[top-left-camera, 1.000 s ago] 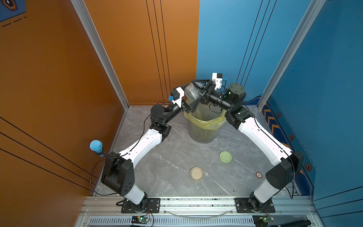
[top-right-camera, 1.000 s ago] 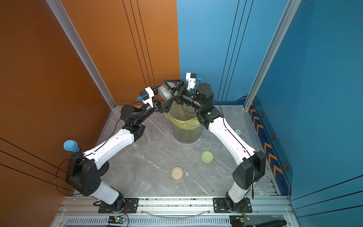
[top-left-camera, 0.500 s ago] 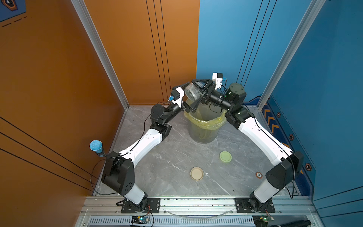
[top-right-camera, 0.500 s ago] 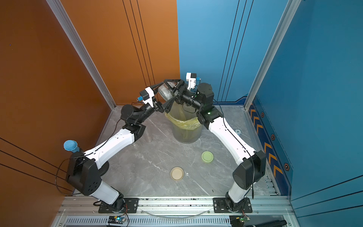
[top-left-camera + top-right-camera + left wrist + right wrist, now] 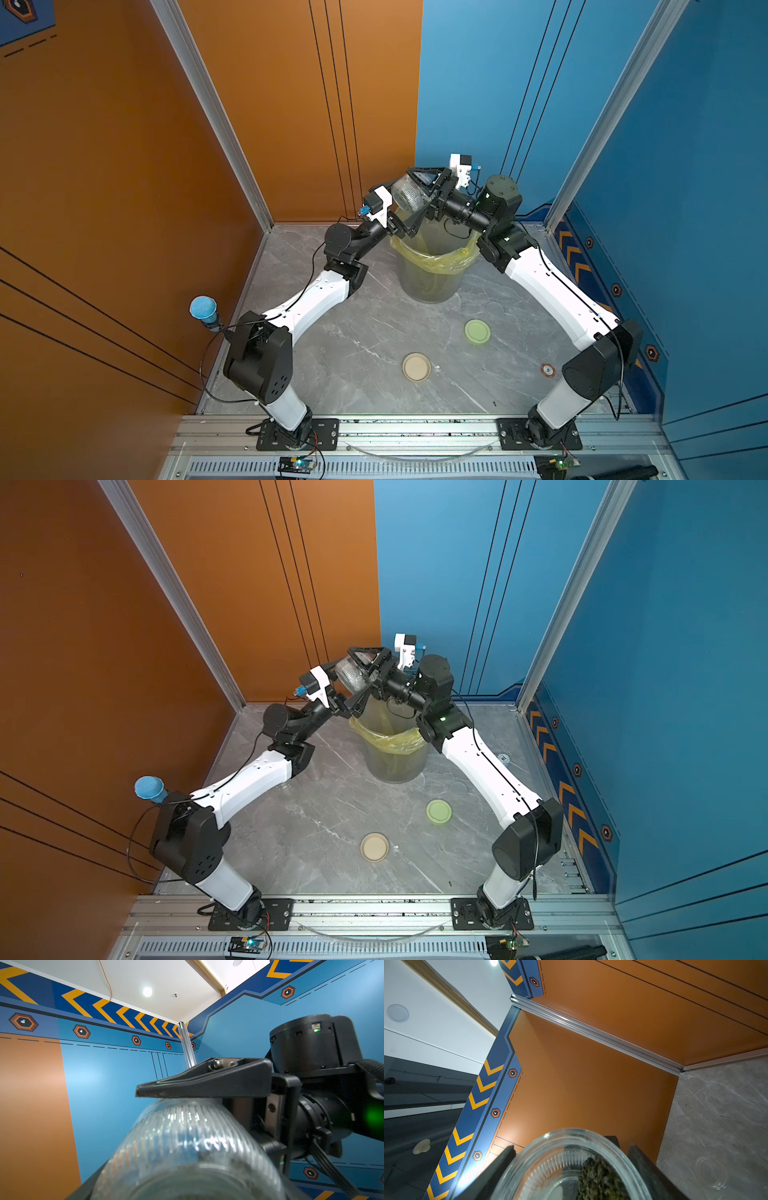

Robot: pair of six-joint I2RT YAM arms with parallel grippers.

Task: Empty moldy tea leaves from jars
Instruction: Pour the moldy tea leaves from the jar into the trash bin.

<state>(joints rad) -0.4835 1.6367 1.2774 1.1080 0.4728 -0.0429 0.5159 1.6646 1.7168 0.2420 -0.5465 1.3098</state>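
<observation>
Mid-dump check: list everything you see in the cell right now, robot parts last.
bin: one, grey with yellow bag, back centre of table
ribbed jar: one, clear, tilted above bin
tea leaves: small heap, dark green, inside ribbed jar
other jars: two, clear, on table
green lid: one, pale green, on table
beige lid: one, beige, table front
small disc: one, orange-white, table's right side
blue knob: one, blue, table's left edge
right fingers: two, black, clamping ribbed jar
left fingers: two, black, beside ribbed jar, grip unclear
</observation>
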